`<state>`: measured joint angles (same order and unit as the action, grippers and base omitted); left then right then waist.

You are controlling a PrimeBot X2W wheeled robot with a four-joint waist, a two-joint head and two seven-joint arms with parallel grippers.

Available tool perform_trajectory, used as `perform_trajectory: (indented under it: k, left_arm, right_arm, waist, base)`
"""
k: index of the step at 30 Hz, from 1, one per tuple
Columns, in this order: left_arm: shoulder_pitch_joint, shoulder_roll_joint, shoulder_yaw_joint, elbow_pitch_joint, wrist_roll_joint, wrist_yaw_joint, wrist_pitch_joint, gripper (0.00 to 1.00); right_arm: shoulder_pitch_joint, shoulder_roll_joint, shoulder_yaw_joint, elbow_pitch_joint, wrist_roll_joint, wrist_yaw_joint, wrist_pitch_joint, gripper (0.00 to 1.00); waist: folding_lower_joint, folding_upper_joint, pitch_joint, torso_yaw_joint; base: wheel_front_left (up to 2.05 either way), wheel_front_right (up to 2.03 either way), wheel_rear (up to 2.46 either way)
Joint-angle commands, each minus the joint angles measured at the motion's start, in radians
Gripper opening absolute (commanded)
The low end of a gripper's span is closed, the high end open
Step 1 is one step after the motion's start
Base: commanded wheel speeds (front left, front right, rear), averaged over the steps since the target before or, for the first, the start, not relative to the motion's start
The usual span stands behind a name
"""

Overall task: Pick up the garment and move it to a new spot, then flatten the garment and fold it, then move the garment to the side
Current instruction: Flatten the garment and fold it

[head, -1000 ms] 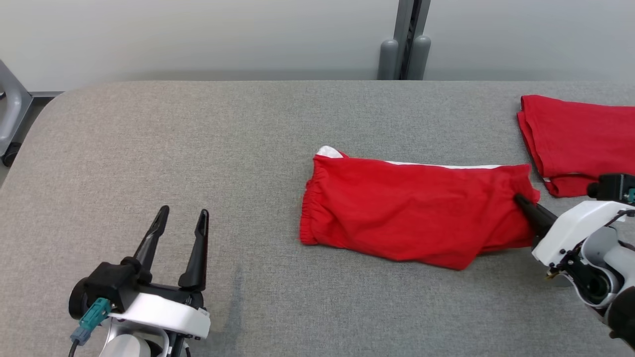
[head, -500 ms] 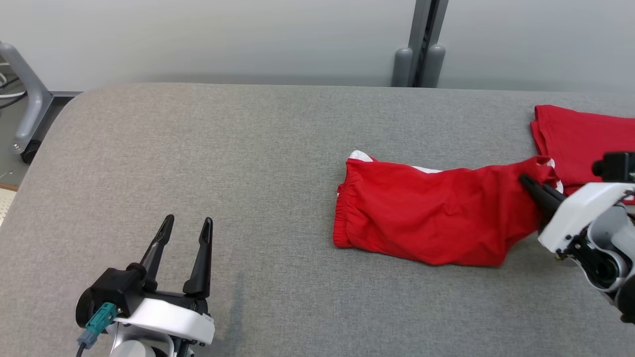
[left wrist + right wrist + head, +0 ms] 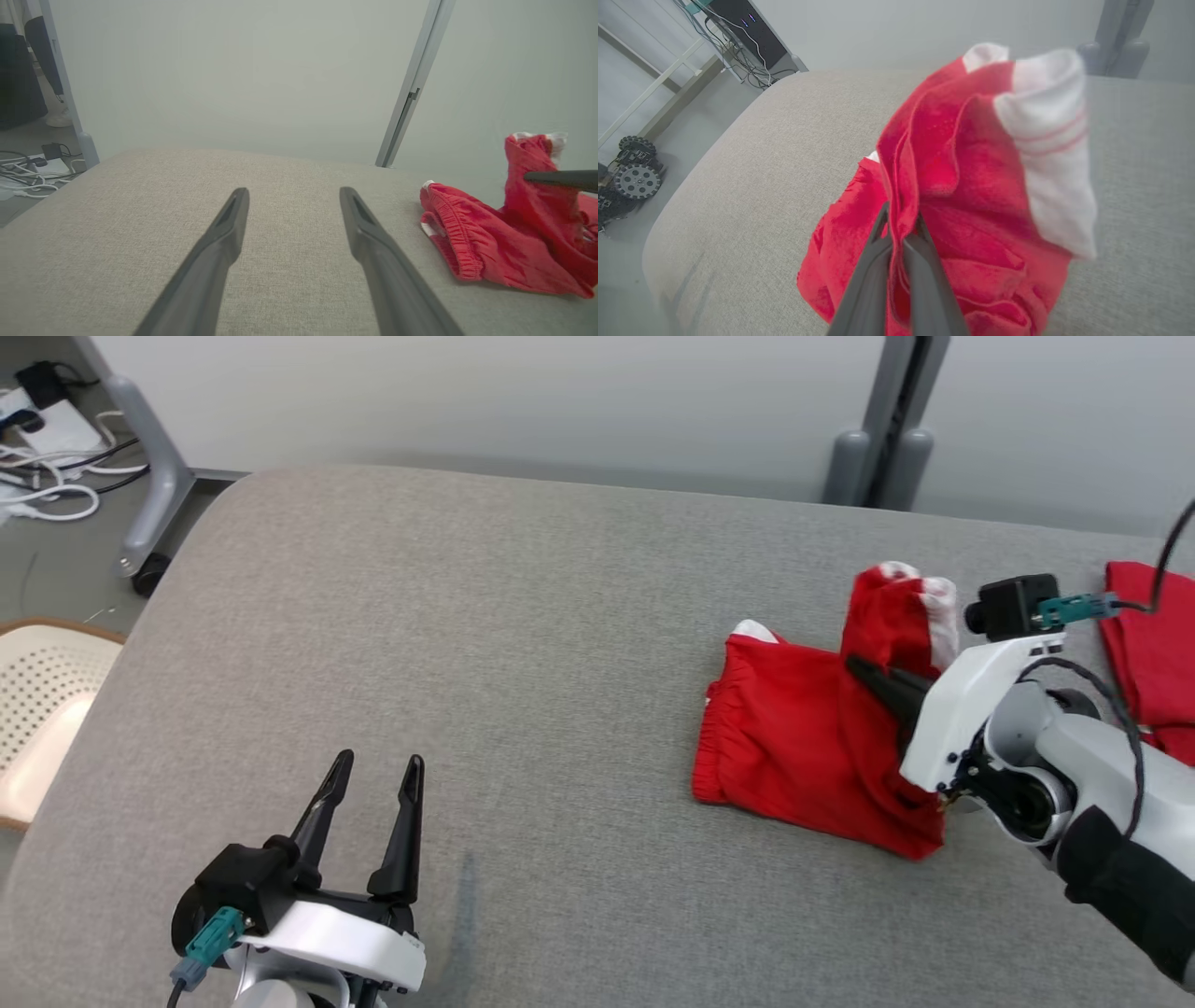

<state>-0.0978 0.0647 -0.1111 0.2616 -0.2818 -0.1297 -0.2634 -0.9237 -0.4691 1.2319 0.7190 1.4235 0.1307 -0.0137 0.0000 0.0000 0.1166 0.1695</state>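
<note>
Jaws spread, the left tool [image 3: 380,761] waits empty well left of the shorts [image 3: 794,737], probably unneeded for now, while the right tool [image 3: 857,663], clenched on their right end, holds it raised above the rest on the table [image 3: 467,616], seemingly to fold it leftward.

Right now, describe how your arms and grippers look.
The left gripper has two long dark tapered fingers, a black base, white wrist shell and teal plug. The right gripper matches, with a grey joint, black forearm and thin black cable.
</note>
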Motion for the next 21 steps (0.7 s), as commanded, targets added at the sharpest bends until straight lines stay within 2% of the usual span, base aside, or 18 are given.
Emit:
perform_trajectory:
  k: [1,7,14,15,16,18,21]
  left_arm:
    - [-0.018,0.002,-0.001,0.003,-0.006,-0.001,-0.001,1.0]
    - [-0.023,0.0,-0.014,0.012,-0.009,-0.001,-0.001,1.0]
    - [-0.022,-0.003,-0.012,0.016,-0.006,-0.001,-0.001,1.0]
    - [-0.023,-0.004,-0.011,0.017,-0.005,-0.001,-0.001,1.0]
    - [-0.025,-0.004,-0.01,0.018,-0.004,-0.001,-0.001,1.0]
    - [-0.028,-0.004,-0.011,0.019,-0.002,-0.001,-0.001,1.0]
    - [-0.032,-0.004,-0.011,0.02,-0.003,-0.001,-0.001,1.0]
  right_arm:
    - [-0.012,0.013,0.002,0.01,0.001,0.0,0.018,0.0]
    - [-0.005,0.069,0.008,0.065,0.023,0.0,0.073,0.0]
    - [0.007,0.12,0.015,0.096,0.04,0.001,0.102,0.0]
    - [0.01,0.128,0.015,0.103,0.041,0.0,0.105,0.15]
    - [0.012,0.136,0.017,0.11,0.04,0.001,0.106,0.4]
    - [0.011,0.147,0.018,0.123,0.041,0.001,0.109,1.0]
    - [0.009,0.163,0.019,0.133,0.042,0.0,0.106,1.0]
  waist:
    - [0.0,0.0,0.003,0.023]
    - [0.0,0.0,0.007,0.07]
    - [0.0,0.0,0.007,0.084]
    - [0.0,0.0,0.007,0.084]
    - [0.0,0.0,0.007,0.083]
    - [0.0,0.0,0.008,0.081]
    - [0.0,0.0,0.009,0.075]
  base:
    - [0.0,0.0,0.0]
    - [0.0,0.0,0.0]
    - [0.0,0.0,0.0]
    - [0.0,0.0,0.0]
    - [0.0,0.0,0.0]
    - [0.0,0.0,0.0]
    - [0.0,0.0,0.0]
